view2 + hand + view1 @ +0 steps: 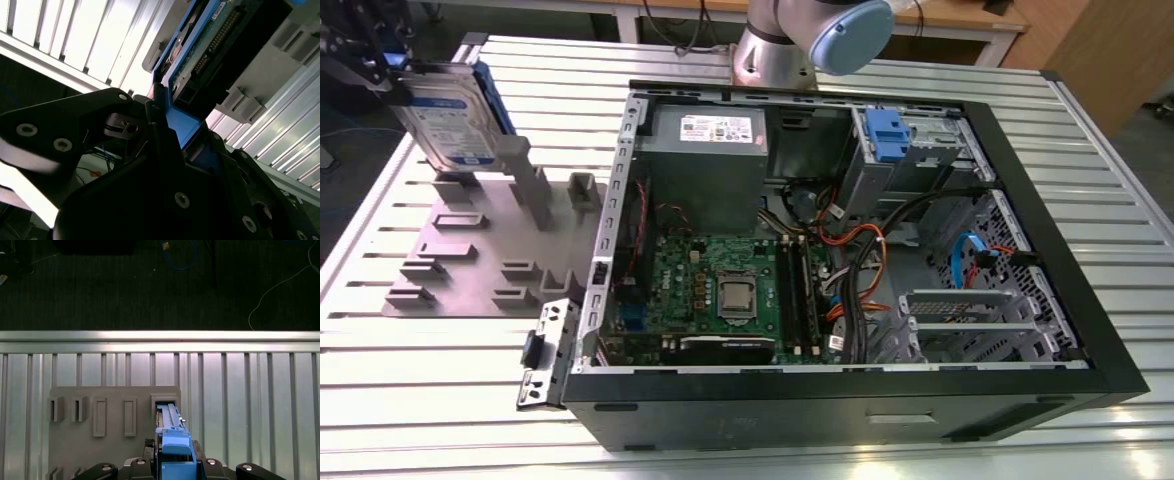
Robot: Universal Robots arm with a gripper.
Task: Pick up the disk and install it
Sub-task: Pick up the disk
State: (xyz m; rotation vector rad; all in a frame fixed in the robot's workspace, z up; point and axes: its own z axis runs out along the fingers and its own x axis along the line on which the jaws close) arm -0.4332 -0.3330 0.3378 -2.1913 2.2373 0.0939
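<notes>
Tool (174, 458): closed on disk (450, 120) by its blue carrier; disk upright, long axis vertical, beneath tool, over grey holder (467, 270); computer case (787, 412) toward exterior view's right.

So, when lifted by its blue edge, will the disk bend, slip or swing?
Probably stiff: the disk is a flat metal slab in a blue frame, standing upright without sagging. Likely heavy for its size, so it may lever in the gripper, which holds one edge only. The smooth plastic frame could slip slightly.
</notes>
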